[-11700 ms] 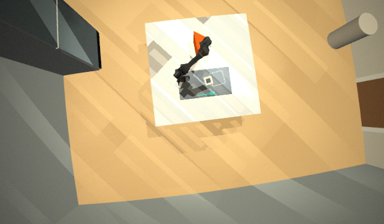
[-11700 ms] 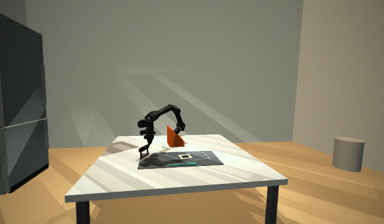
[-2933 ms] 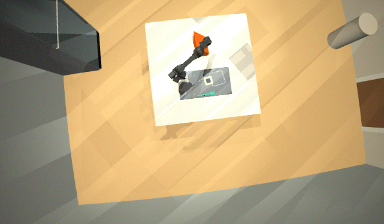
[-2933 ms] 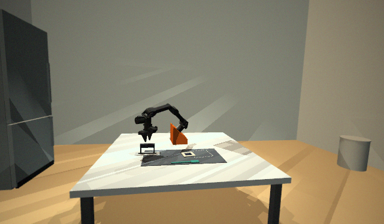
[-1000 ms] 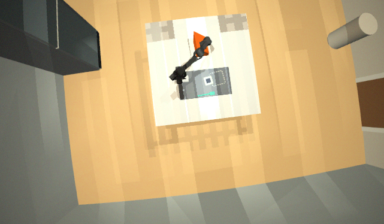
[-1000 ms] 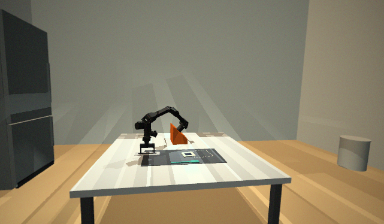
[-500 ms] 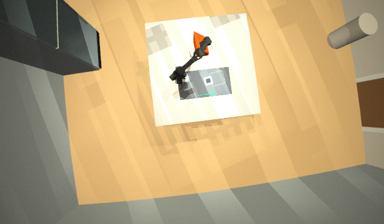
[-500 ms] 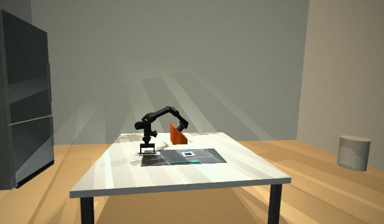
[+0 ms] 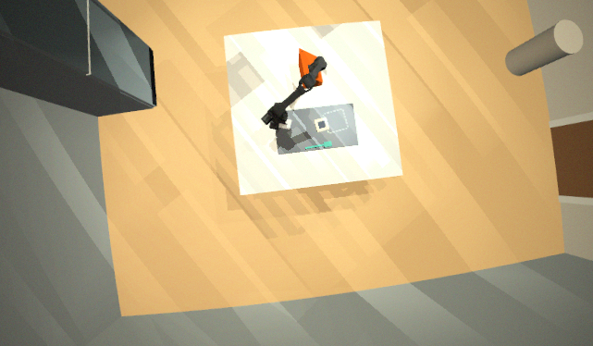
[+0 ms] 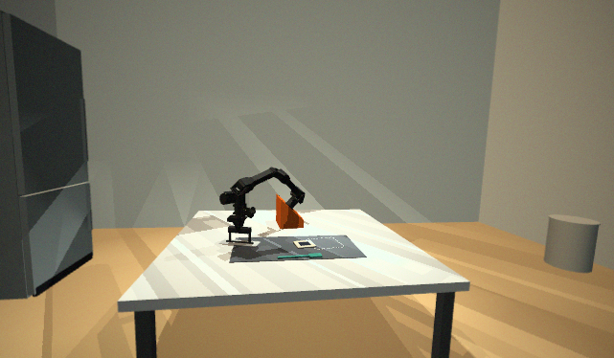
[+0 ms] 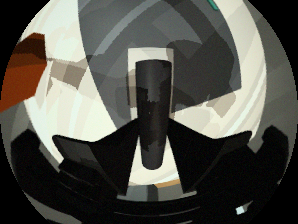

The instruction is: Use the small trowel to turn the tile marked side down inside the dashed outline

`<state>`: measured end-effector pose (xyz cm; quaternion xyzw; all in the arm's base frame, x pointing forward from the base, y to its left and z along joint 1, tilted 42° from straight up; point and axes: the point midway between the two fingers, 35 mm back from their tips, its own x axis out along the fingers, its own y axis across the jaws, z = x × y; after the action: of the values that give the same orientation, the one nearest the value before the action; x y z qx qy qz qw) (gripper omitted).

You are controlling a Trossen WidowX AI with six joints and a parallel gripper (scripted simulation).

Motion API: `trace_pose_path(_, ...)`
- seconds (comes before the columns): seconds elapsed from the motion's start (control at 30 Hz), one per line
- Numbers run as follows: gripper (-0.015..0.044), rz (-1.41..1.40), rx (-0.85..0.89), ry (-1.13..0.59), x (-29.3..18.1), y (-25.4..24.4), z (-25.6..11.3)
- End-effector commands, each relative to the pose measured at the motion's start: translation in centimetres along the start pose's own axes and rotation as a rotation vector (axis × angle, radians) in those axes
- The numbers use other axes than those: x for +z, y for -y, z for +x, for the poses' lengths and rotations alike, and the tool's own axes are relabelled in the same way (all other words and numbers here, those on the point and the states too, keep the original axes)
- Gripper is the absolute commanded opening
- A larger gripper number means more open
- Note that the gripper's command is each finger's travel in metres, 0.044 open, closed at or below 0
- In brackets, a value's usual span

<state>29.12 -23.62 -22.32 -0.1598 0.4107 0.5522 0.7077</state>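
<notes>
The small trowel has a pale flat blade (image 9: 286,124) (image 10: 242,244) (image 11: 150,52) and a raised black bar handle (image 11: 153,90). It lies flat across the mat's left edge. My gripper (image 10: 239,230) (image 11: 152,121) is above it, fingers closed on both sides of the handle. The cream tile (image 9: 316,127) (image 10: 298,245) lies flat on the grey mat (image 9: 350,139) (image 10: 345,254) (image 11: 200,30), its dark square mark facing up. It is right of the trowel, at the left side of the dashed outline (image 9: 345,119) (image 10: 343,244).
A green long-handled tool (image 9: 327,144) (image 10: 315,256) (image 11: 214,5) lies near the mat's front edge. An orange wedge-shaped block (image 9: 308,65) (image 10: 287,219) (image 11: 22,75) stands behind the mat, beside the arm's base. The white table (image 9: 313,173) (image 10: 295,282) carries all of these.
</notes>
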Motion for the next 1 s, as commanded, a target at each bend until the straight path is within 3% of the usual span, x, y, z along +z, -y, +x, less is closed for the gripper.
trace_pose_path(0.0, 0.0130, 0.064, -0.001, 0.003, 0.0, 0.0, 0.0)
trace_pose_path(0.1, 0.0130, 0.064, -0.001, 0.003, 0.0, 0.0, 0.0)
trace_pose_path(0.3, 0.0270, 0.064, -0.001, 0.003, 0.0, 0.0, 0.0)
trace_pose_path(0.97, 0.0270, 0.064, -0.001, 0.002, 0.0, 0.0, -1.0)
